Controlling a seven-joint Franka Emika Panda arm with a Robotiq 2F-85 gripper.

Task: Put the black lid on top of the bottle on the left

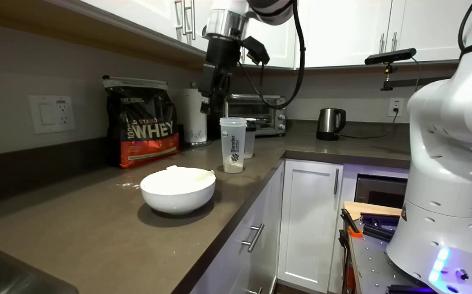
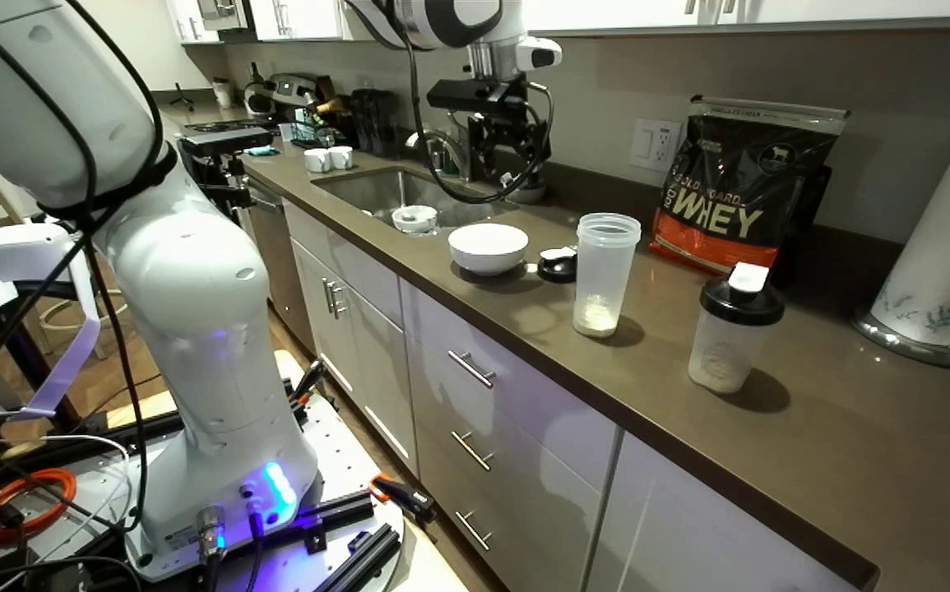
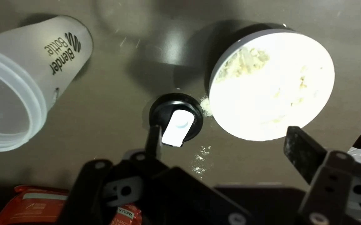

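The gripper [image 3: 224,134] hangs with fingers spread wide, released; beneath, just ahead of one fingertip that slightly covers its edge, the black lid [image 3: 167,107] lies on the counter [image 3: 105,125]. Outward of that finger stands the tall bottle [image 3: 42,53], cut off by the wrist view's border; beyond the tips sits the bowl [image 3: 252,122], glare washing out its inside.
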